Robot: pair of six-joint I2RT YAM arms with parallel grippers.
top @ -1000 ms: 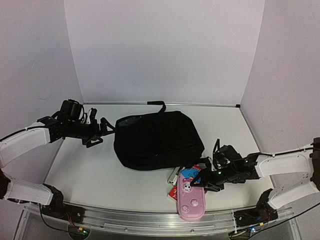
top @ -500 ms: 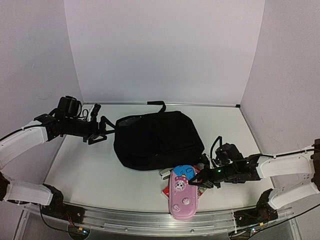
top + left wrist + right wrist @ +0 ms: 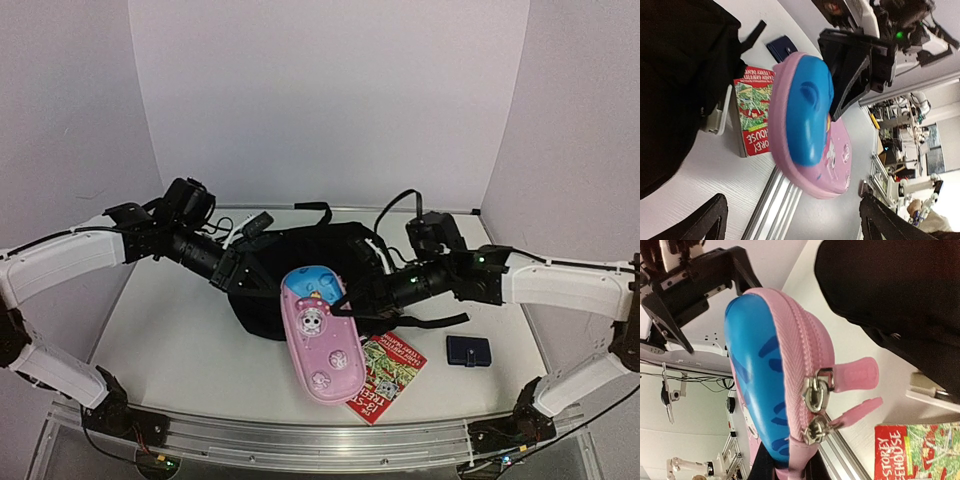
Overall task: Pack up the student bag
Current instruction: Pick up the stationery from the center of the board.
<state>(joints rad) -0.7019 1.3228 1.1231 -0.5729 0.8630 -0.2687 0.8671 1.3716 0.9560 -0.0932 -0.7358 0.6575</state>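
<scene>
Top external view: right hand clamps pink pencil case aloft, facing empty wide-open left hand, probably to load student bag below.

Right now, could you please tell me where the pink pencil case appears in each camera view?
Top external: pink pencil case at centre, tilted.
Left wrist: pink pencil case at centre, blue side towards camera.
Right wrist: pink pencil case left of centre, zippers showing.
Shared landmark: the red book.
</scene>
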